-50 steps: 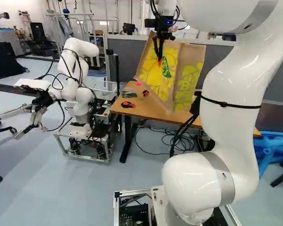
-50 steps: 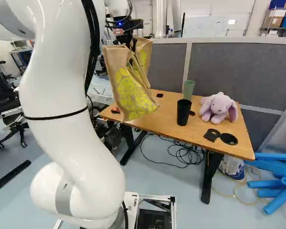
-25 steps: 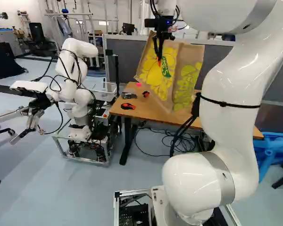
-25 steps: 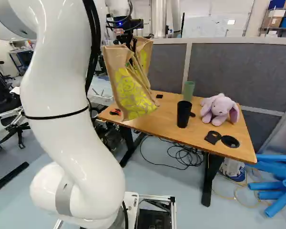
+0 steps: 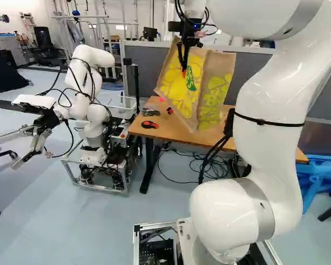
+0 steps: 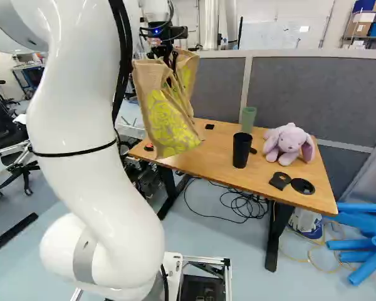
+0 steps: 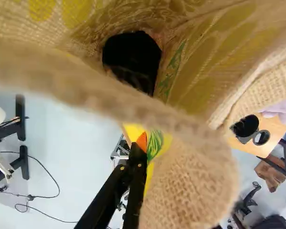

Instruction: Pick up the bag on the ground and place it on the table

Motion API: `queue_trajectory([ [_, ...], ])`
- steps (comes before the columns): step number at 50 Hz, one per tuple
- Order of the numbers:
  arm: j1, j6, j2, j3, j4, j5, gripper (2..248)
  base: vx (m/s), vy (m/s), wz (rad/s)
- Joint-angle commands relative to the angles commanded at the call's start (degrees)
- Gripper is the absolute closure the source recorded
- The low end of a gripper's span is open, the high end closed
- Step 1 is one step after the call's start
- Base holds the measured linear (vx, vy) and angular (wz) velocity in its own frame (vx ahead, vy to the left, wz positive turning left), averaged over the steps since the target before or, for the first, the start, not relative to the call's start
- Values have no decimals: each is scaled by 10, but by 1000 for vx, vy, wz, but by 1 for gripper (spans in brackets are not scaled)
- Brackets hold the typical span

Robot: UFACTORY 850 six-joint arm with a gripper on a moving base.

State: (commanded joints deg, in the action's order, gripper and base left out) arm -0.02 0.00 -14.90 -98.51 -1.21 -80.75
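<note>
My gripper (image 5: 184,67) is high over the table's near-left part in the left base view, its fingers shut on the bag (image 5: 179,91) by its upper part. The tan bag with yellow print hangs tilted, its lower end overlapping the wooden table (image 6: 219,164) in the right base view; whether they touch, I cannot tell. In the wrist view the closed gripper (image 7: 139,151) has the bag's cloth (image 7: 190,191) around and beside it, hiding part of the fingers. The bag's mouth gapes, with a dark thing (image 7: 132,57) inside.
On the table are a black cup (image 6: 242,149), green cup (image 6: 248,118), plush rabbit (image 6: 288,143), flat black pieces (image 6: 302,185) and an orange-black tool (image 5: 149,124). A grey partition (image 6: 313,94) rises behind. Another robot (image 5: 91,99) stands left of the table.
The base turned slightly early on, shifting the scene a little. Since then my arm has carried the held bag slightly left in both base views. The fingers have stayed shut.
</note>
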Motion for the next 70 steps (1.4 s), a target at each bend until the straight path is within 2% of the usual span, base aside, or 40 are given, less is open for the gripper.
queue_trajectory([
  [25,-9,0,-2,-2,-47,0,228,0,0,0],
  [70,-69,0,-12,-15,-93,0,228,0,0,0],
])
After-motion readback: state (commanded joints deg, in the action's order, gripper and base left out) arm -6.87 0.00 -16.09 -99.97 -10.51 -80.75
